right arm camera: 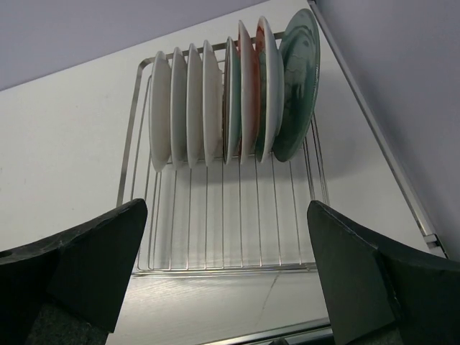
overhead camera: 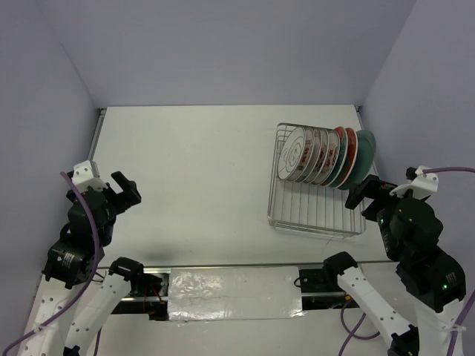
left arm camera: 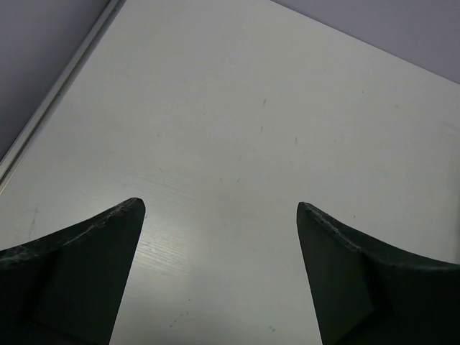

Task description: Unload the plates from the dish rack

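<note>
Eight plates (right arm camera: 210, 100) stand upright in one dish rack (right arm camera: 223, 269). The left gripper (left arm camera: 221, 207) and right gripper (right arm camera: 226, 207) are both wide apart, holding nothing.

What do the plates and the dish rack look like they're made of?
The plates are probably glazed ceramic, though a hard plastic such as melamine can't be ruled out: smooth, glossy faces with soft highlights and thick rounded rims. The dish rack is metal wire with a bright silver finish, likely chromed or stainless: thin straight rods that glint.
</note>
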Action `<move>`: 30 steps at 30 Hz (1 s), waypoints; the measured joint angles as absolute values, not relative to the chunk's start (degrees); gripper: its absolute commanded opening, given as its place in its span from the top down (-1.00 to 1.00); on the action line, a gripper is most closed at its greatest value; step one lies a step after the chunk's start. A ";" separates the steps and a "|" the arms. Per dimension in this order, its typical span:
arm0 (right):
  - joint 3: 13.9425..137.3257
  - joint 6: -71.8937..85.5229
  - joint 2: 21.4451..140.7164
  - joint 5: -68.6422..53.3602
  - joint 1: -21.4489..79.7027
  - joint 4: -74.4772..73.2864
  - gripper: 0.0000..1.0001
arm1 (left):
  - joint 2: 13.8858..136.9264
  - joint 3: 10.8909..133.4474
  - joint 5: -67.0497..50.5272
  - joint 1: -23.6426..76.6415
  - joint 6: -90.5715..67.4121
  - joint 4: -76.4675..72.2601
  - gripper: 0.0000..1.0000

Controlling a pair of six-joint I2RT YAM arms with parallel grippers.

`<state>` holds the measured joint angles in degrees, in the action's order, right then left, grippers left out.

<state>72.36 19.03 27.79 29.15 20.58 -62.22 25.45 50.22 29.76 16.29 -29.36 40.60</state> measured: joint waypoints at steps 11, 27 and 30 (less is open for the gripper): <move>72.31 17.85 25.98 24.47 20.60 -59.59 -1.00 | 25.45 50.19 29.76 16.34 -29.36 40.58 -0.99; 79.99 9.19 69.73 22.83 -6.35 -42.65 -0.82 | 33.26 50.00 29.78 17.28 -29.39 40.62 -0.99; 79.70 8.62 70.24 20.71 -10.28 -41.10 -0.74 | 33.98 49.69 29.41 17.47 -29.32 40.62 -0.99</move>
<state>79.70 8.62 70.24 20.71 -10.28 -41.10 33.98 49.69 29.41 17.47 -29.32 40.62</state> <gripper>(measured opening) 0.893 0.994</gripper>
